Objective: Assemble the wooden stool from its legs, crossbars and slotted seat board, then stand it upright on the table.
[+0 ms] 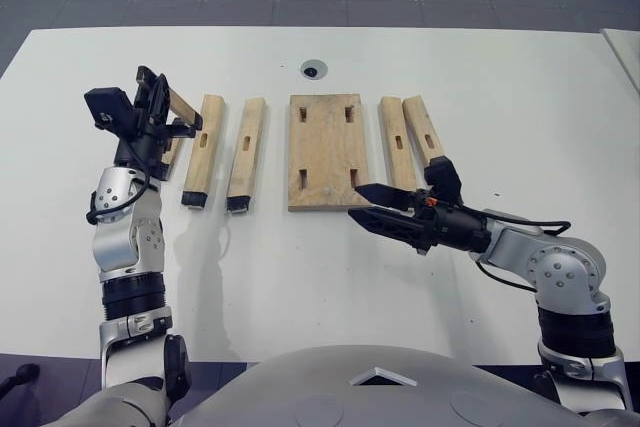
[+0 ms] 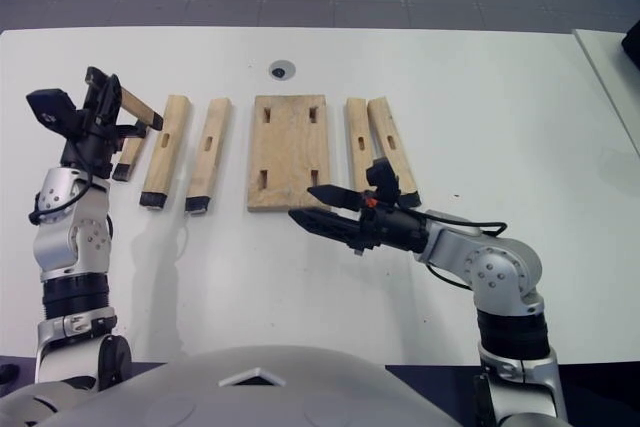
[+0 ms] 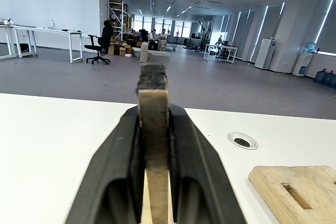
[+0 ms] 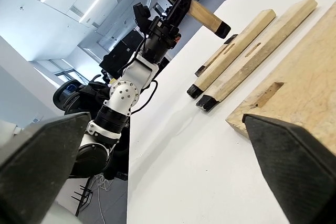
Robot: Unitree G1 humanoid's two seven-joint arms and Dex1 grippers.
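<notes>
The white desk (image 1: 500,97) is being used to carry all the parts. The slotted seat board (image 1: 327,152) is being shown flat at centre, with the left pair of legs (image 1: 203,150) beside it on one side and the right pair of legs (image 1: 397,142) on the other. A wooden piece (image 1: 183,105) is being held off the desk, clamped in the left hand (image 1: 158,97). The right hand (image 1: 356,202) is being held with fingers apart, just beside the board's near right corner.
</notes>
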